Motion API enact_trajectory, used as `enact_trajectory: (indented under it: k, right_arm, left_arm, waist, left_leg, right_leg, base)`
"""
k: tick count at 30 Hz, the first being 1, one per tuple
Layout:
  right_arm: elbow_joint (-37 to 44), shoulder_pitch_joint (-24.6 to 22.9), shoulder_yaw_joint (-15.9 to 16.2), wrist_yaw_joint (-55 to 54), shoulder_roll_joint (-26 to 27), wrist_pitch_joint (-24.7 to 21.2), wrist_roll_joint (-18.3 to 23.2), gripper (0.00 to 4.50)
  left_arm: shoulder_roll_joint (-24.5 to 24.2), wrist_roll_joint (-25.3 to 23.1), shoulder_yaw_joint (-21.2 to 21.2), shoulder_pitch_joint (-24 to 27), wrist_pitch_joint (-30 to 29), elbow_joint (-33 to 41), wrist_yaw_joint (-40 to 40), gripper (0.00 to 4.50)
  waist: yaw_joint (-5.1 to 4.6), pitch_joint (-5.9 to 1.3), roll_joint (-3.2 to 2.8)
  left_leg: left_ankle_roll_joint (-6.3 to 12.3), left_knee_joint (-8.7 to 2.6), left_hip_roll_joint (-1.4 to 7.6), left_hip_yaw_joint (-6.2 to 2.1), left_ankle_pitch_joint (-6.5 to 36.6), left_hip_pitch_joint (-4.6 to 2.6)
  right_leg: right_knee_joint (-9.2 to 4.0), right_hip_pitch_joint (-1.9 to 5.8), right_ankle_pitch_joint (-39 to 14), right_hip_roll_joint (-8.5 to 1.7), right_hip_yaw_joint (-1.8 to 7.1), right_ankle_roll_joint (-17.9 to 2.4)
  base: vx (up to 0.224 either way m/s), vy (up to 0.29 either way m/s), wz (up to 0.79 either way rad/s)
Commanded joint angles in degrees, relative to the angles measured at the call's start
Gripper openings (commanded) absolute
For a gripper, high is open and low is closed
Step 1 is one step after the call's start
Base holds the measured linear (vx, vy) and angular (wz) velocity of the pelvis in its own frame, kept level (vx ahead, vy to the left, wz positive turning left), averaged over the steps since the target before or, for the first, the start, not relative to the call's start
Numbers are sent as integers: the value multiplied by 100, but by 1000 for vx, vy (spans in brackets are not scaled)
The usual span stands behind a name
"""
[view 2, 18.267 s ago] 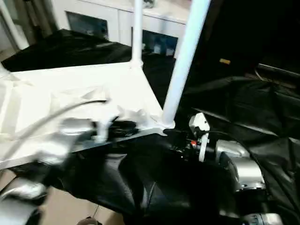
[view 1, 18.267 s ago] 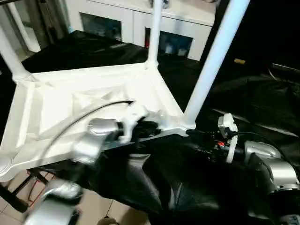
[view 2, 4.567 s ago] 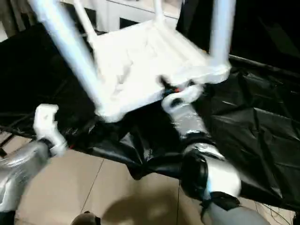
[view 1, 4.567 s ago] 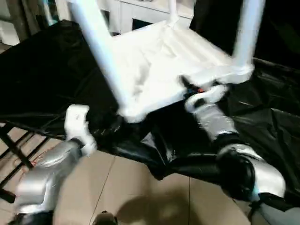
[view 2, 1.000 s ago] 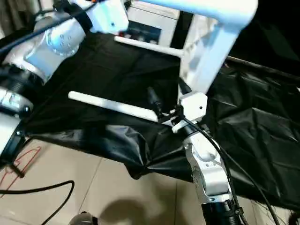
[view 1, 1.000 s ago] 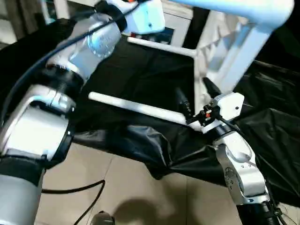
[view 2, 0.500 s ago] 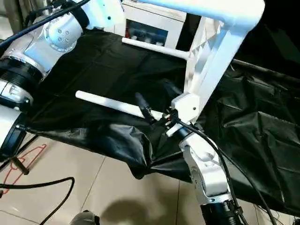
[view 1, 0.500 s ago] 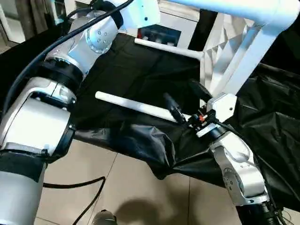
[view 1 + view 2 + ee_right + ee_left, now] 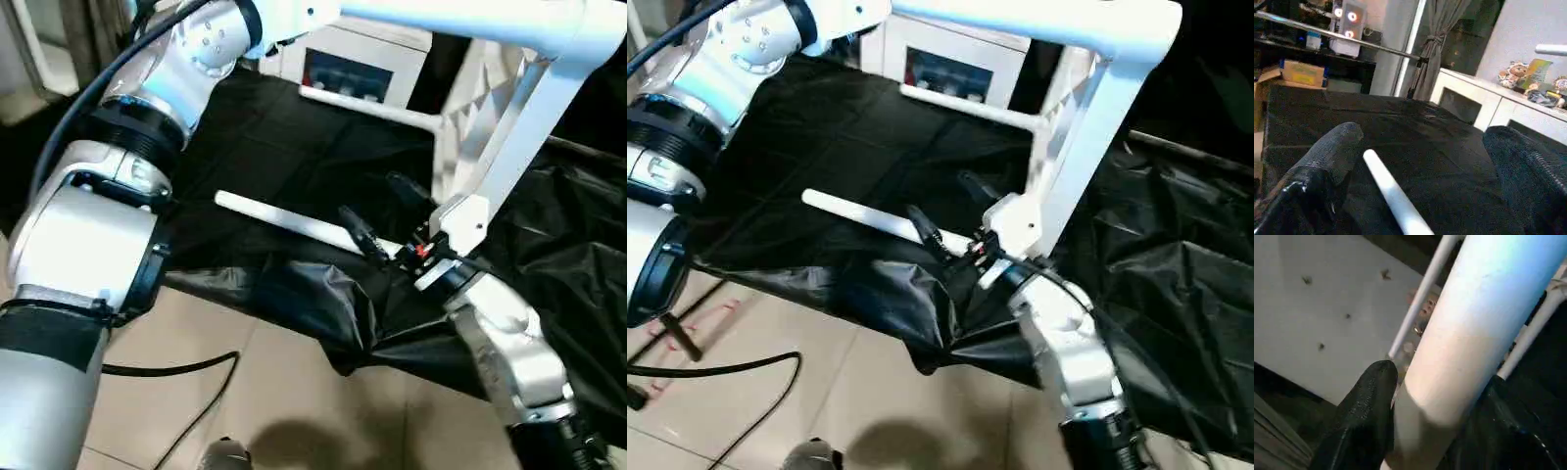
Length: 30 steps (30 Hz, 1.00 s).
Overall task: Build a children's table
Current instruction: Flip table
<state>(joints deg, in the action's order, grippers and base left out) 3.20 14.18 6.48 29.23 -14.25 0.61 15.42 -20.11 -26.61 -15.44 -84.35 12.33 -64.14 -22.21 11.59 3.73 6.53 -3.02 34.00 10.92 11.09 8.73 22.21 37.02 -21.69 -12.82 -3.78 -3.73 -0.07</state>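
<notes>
The children's table is tipped on its side on the black-covered bench, its white tabletop (image 9: 509,137) standing on edge at the right. One leg (image 9: 460,15) runs across high up, and my left gripper (image 9: 1440,377) is shut on it, a black finger (image 9: 1366,406) pressed to each side of the tube. A lower leg (image 9: 294,220) lies level just above the cloth. My right gripper (image 9: 384,211) is open near the leg's socket end, its fingers (image 9: 1337,142) spread wide to either side of the leg (image 9: 1391,191) without touching. A far leg (image 9: 372,110) points left behind.
Black cloth (image 9: 274,147) covers the bench and hangs over its front edge (image 9: 323,304). A white glass-door cabinet (image 9: 362,59) stands behind. Tiled floor (image 9: 274,401) with a black cable (image 9: 167,367) lies below the bench edge.
My left gripper's fingers have closed in on the upper leg. The head camera has shifted a little; the right gripper stays open by the lower leg.
</notes>
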Motion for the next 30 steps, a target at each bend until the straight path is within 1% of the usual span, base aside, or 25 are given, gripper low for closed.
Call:
enact_trajectory:
  k: [1,2,3,6,8,10,11,12,13,14,16,17,18,19,20,21,22,23,24,25,26,27,28,29,30]
  right_arm:
    - [-146,102,-280,120,-165,-109,122,443]
    - [-156,115,-311,150,-201,-139,141,443]
    - [-177,146,-382,186,-267,-178,185,443]
    - [-259,291,-630,281,-450,-342,385,443]
    - [-279,313,-662,294,-474,-377,415,443]
    - [-300,313,-697,306,-491,-451,465,443]
    - [-310,282,-687,286,-480,-475,448,443]
    - [-327,252,-678,231,-460,-520,419,443]
    - [-407,192,-675,44,-383,-453,279,443]
    - [-457,167,-687,-56,-341,-389,197,449]
    - [-583,61,-879,-512,-33,-233,181,450]
    - [-596,51,-906,-561,5,-229,194,450]
    - [-645,-13,-1024,-841,192,-130,181,450]
    - [-657,-41,-1070,-956,267,-69,154,450]
    - [-641,-82,-1109,-1032,364,-41,195,450]
    - [-612,-115,-1109,-1096,423,33,170,450]
    - [-590,-132,-1100,-1132,454,103,133,450]
    - [-561,-144,-1108,-1157,519,177,157,450]
    - [-522,-147,-1116,-1182,603,339,152,450]
    - [-518,-148,-1114,-1184,612,358,147,450]
    - [-518,-148,-1114,-1184,612,358,147,450]
    - [-506,-159,-1086,-1221,686,509,51,450]
    - [-498,-169,-1085,-1276,718,582,-15,450]
    - [-498,-169,-1085,-1276,718,582,-15,450]
    - [-503,-179,-1086,-1383,739,671,-111,450]
  left_arm:
    - [253,1294,1013,81,-855,-427,103,214]
    - [257,1323,1069,81,-953,-412,91,214]
    - [264,1408,1184,82,-1046,-411,125,214]
    - [293,1747,1623,103,-1249,-403,288,214]
    - [289,1810,1694,116,-1226,-380,362,215]
    - [301,1923,1829,150,-1198,-275,426,215]
    - [315,2000,1905,179,-1194,-201,440,215]
    - [321,2026,1931,228,-1176,-120,419,215]
    - [341,2101,2003,365,-1135,75,401,215]
    - [357,2123,2048,442,-1143,193,392,214]
    - [385,2162,2079,800,-1078,644,289,209]
    - [386,2163,2082,844,-1087,699,287,200]
    - [400,2183,2088,1088,-1112,1006,241,198]
    - [407,2212,2083,1198,-1126,1147,215,195]
    - [405,2219,2074,1330,-1200,1320,234,191]
    - [388,2219,2032,1450,-1255,1479,235,191]
    - [378,2217,2001,1534,-1281,1588,236,187]
    - [375,2227,1992,1642,-1296,1725,251,183]
    - [367,2241,1955,1862,-1225,1985,203,183]
    - [365,2243,1948,1896,-1208,2026,191,181]
    - [365,2243,1948,1896,-1208,2026,191,179]
    - [363,2299,1933,2228,-1206,2484,99,174]
    - [353,2345,1938,2421,-1184,2691,20,174]
    - [353,2345,1938,2421,-1184,2691,20,174]
    - [332,2388,1933,2651,-1259,2961,-48,171]
  waist:
    - [-32,-293,11]
    - [-32,-293,11]
    - [-38,-293,29]
    - [-34,-297,36]
    - [-30,-316,16]
    - [-34,-332,4]
    - [-40,-340,24]
    - [-28,-362,2]
    - [-27,-380,0]
    - [-33,-396,20]
    - [-38,-448,-3]
    - [-48,-460,5]
    - [-62,-473,63]
    - [-54,-465,51]
    - [-56,-451,64]
    - [-62,-439,60]
    - [-57,-447,57]
    - [-69,-419,40]
    - [-80,-410,49]
    - [-76,-409,48]
    - [-99,-399,58]
    - [-91,-403,47]
    - [-99,-397,52]
    - [-99,-397,52]
    - [-108,-406,87]
  left_leg:
    - [-173,-412,315,-214,1812,-206]
    - [-173,-412,315,-214,1812,-206]
    - [-134,-402,307,-210,1724,-194]
    - [-43,-381,286,-190,1590,-191]
    - [-6,-376,290,-189,1459,-177]
    - [12,-370,294,-177,1381,-189]
    - [45,-369,290,-171,1267,-177]
    - [65,-359,293,-165,1159,-185]
    - [81,-354,300,-171,1048,-176]
    - [113,-350,304,-166,871,-167]
    - [178,-325,315,-163,614,-167]
    - [185,-317,318,-167,535,-154]
    - [227,-294,315,-158,399,-155]
    - [246,-291,319,-154,358,-149]
    - [269,-290,316,-136,340,-156]
    - [264,-294,298,-127,448,-144]
    - [235,-298,314,-131,498,-153]
    - [163,-318,313,-129,665,-154]
    - [68,-334,322,-136,810,-159]
    - [23,-342,335,-142,869,-168]
    - [-42,-357,328,-143,963,-165]
    - [-90,-360,340,-148,1001,-182]
    - [-133,-372,339,-151,976,-158]
    - [-133,-372,339,-151,976,-158]
    - [-142,-358,324,-135,927,-171]
  right_leg:
    - [-619,98,-1885,-627,312,-645]
    - [-619,98,-1885,-627,312,-645]
    - [-624,111,-1878,-621,300,-646]
    - [-624,111,-1868,-622,281,-642]
    - [-598,124,-1641,-617,272,-698]
    - [-558,114,-1307,-601,270,-794]
    - [-533,128,-1055,-586,262,-870]
    - [-501,132,-807,-591,260,-946]
    - [-470,144,-592,-586,257,-985]
    - [-431,140,-212,-572,249,-1058]
    - [-337,141,448,-572,231,-1213]
    - [-311,147,612,-570,226,-1247]
    - [-288,153,843,-553,217,-1285]
    - [-274,144,894,-565,218,-1300]
    - [-283,125,865,-559,216,-1299]
    - [-301,137,694,-555,220,-1260]
    - [-302,144,616,-575,225,-1236]
    - [-342,122,378,-569,232,-1162]
    - [-359,123,214,-577,239,-1104]
    - [-361,120,166,-584,239,-1078]
    - [-374,117,67,-573,239,-1026]
    - [-367,112,70,-579,244,-998]
    - [-360,117,100,-576,240,-978]
    - [-360,117,100,-576,240,-978]
    - [-348,113,198,-556,245,-951]
  base:
    - [0,0,0]
    - [0,0,0]
    - [0,0,0]
    - [0,0,0]
    - [0,0,0]
    - [0,0,0]
    - [0,0,0]
    - [0,0,0]
    - [0,0,0]
    - [0,0,0]
    - [0,0,0]
    - [0,0,0]
    - [0,0,0]
    - [0,0,0]
    - [0,0,0]
    - [0,0,0]
    - [0,0,0]
    - [0,0,0]
    - [0,0,0]
    - [0,0,0]
    - [0,0,0]
    - [0,0,0]
    - [0,0,0]
    - [0,0,0]
    - [0,0,0]
